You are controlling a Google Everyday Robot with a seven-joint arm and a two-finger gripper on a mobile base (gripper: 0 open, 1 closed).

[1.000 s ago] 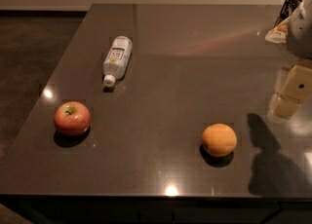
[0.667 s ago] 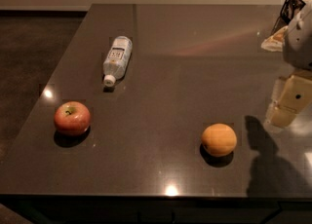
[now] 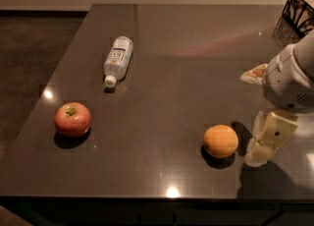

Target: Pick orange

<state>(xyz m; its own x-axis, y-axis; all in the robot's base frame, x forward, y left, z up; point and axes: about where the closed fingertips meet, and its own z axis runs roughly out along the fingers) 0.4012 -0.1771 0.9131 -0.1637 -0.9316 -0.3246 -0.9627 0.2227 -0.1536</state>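
The orange (image 3: 221,141) is a round yellow-orange fruit lying on the dark table (image 3: 171,72) near its front edge, right of the middle. My gripper (image 3: 265,144) hangs from the white arm at the right side of the camera view. It is just to the right of the orange, some way above the table top, with a small gap between them. It holds nothing that I can see.
A red apple (image 3: 72,119) lies at the front left. A clear plastic bottle (image 3: 118,59) lies on its side at the back left. A dark wire basket (image 3: 300,10) stands at the back right corner.
My gripper has moved left and down towards the orange, and stands closer beside it now. The orange, apple and bottle have not moved.
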